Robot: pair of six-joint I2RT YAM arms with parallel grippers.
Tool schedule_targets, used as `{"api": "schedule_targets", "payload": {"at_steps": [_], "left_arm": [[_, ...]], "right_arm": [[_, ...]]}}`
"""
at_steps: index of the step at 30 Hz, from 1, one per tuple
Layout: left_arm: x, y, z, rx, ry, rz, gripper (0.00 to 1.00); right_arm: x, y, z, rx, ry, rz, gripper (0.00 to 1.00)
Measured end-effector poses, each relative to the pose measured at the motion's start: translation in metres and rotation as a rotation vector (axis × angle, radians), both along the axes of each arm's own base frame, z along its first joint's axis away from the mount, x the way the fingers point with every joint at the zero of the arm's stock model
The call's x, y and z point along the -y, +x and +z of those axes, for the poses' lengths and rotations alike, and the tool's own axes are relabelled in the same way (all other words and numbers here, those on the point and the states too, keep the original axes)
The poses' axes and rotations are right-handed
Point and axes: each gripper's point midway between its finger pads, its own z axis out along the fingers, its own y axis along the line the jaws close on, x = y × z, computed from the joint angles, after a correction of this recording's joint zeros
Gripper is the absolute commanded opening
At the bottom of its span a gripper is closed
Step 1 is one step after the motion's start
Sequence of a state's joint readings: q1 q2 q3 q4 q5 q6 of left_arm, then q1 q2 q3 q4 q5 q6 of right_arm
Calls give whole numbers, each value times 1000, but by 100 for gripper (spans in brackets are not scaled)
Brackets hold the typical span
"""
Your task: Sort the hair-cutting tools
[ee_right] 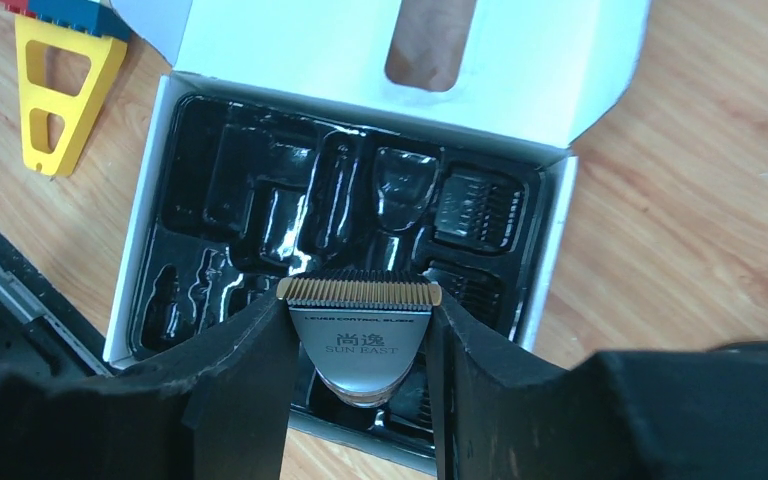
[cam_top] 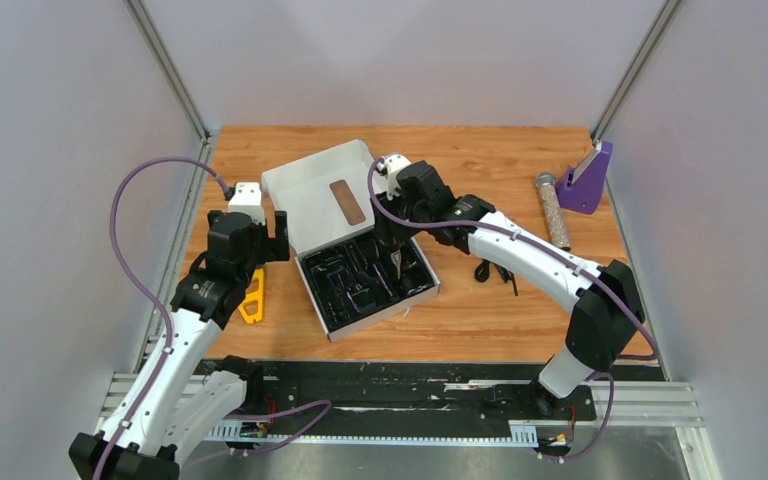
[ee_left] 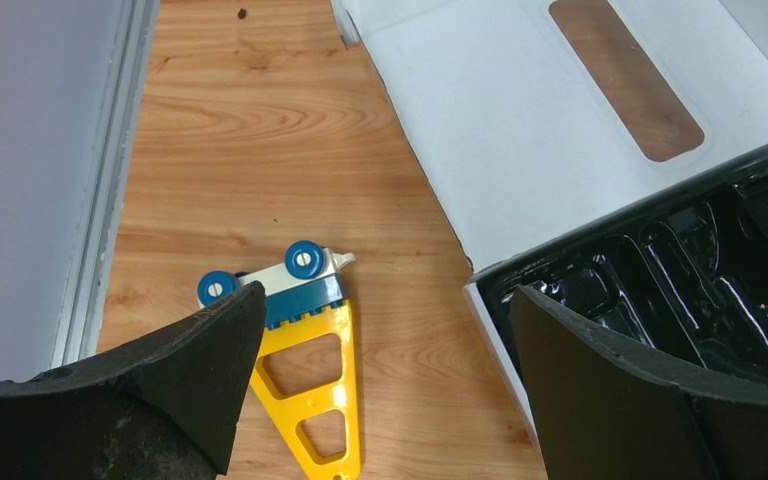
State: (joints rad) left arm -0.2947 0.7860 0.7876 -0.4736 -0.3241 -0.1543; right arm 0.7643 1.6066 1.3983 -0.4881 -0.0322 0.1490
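My right gripper (ee_right: pixel 360 322) is shut on the clipper (ee_right: pixel 360 340), its pads clamped on both sides of the silver blade head with gold-tipped teeth. It hangs over the black moulded tray (ee_right: pixel 205 165) of the open white box (cam_top: pixel 312 190). A black comb guard (ee_right: pixel 478 207) lies in a slot at the tray's far right. From above, the right gripper (cam_top: pixel 393 252) points down over the tray (cam_top: pixel 345 295). A coiled black cord (cam_top: pixel 493 270) lies on the wood right of the box. My left gripper (ee_left: pixel 385 335) is open over bare wood between the yellow piece and the box.
A yellow triangular piece (ee_left: pixel 318 395) with blue wheels lies left of the box, by the left fingers. A glittery silver cylinder (cam_top: pixel 553 210) and a purple block (cam_top: pixel 588 180) sit at the far right. Grey walls close in both sides.
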Motion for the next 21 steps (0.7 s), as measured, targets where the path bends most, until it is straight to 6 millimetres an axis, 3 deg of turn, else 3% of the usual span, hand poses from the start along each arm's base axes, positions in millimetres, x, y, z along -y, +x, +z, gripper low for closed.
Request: {"api": "schedule_targets", "payload": {"at_steps": [13,21], "left_arm": [[0,0,-1,-5,1,0,100],[0,0,-2,-8,2,0,100]], "right_arm": [[-16,-10,-58,-167,-51,-17,0],[-29,-4,-79,-232,-83,-4,12]]}}
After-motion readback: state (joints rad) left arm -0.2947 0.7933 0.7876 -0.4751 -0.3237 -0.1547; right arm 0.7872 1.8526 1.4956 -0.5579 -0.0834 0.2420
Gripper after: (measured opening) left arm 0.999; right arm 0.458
